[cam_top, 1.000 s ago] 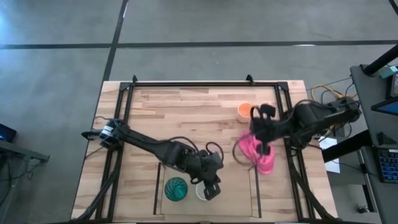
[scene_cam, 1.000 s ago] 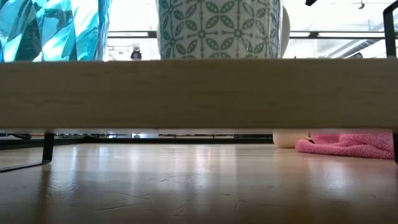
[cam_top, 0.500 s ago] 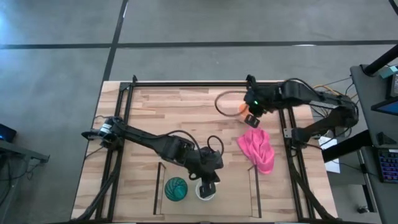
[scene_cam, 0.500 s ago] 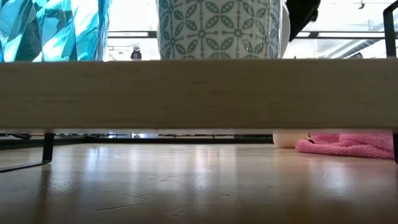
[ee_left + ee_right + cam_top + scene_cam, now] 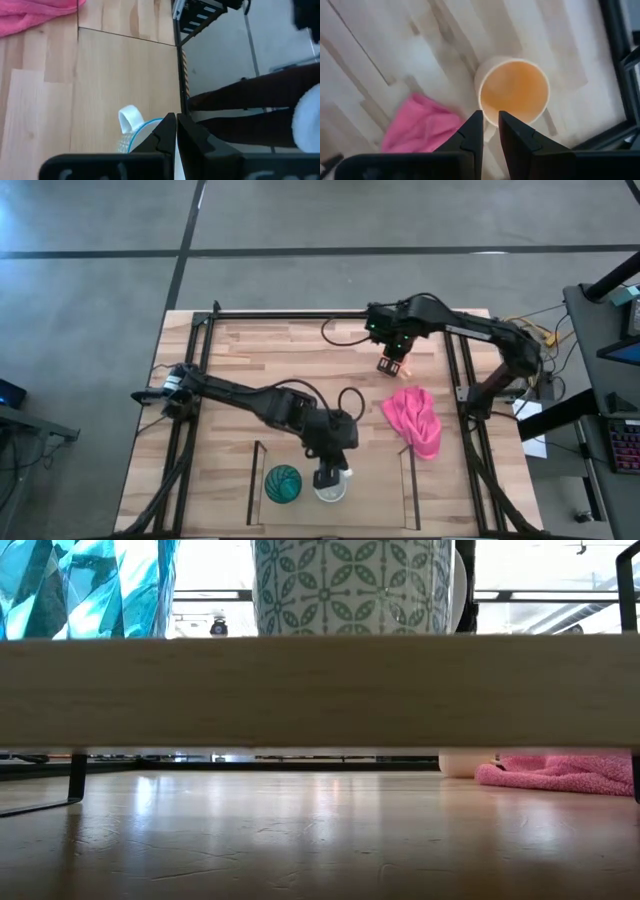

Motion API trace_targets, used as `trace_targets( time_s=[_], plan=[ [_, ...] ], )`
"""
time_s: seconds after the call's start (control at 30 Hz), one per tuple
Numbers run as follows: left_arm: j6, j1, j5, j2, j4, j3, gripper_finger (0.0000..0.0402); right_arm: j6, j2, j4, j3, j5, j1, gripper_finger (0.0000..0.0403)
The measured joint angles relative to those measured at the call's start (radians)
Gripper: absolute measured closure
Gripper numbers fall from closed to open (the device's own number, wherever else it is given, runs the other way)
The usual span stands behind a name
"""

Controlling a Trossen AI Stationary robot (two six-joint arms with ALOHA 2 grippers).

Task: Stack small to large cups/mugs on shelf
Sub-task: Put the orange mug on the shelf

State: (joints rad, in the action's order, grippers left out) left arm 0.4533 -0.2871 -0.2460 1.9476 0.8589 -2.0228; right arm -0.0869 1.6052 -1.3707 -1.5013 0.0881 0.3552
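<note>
Looking top-down: right gripper (image 5: pixel 392 366) over orange mug (image 5: pixel 399 361) at table's 1 o'clock, open wood all around; left gripper (image 5: pixel 327 477) clenched above white mug (image 5: pixel 330 488) in shelf (image 5: pixel 372 490), 6 o'clock. Right wrist: fingers (image 5: pixel 472 134) straddle the mug rim (image 5: pixel 515 92), gripping it. Left wrist: white mug (image 5: pixel 132 131) beside clenched fingers (image 5: pixel 167 136).

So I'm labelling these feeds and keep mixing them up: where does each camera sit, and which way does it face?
High view: overhead, facing straight down on the table, both arms, pink cloth.
Low view: table-top height, level under the shelf; no arm identifiable.
Left wrist view: behind the shut left claw, over the white mug.
Right wrist view: behind the right claw, down into the orange mug.
Shared: the pink cloth shows in all four.
</note>
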Motion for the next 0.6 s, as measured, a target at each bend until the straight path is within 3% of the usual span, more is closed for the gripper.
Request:
trace_targets(
  time_s=[0.23, 0.6],
  plan=[
    [-0.06, 0.025, -0.004, 0.0, 0.027, 0.0, 0.0402, 0.042, 0.082, -0.137, 0.0, 0.016, 0.024, 0.0348],
    [-0.104, 0.062, -0.003, 0.0, 0.027, 0.0, 0.0402, -0.029, 0.033, -0.138, 0.0, 0.067, 0.02, 0.0348]
  ],
)
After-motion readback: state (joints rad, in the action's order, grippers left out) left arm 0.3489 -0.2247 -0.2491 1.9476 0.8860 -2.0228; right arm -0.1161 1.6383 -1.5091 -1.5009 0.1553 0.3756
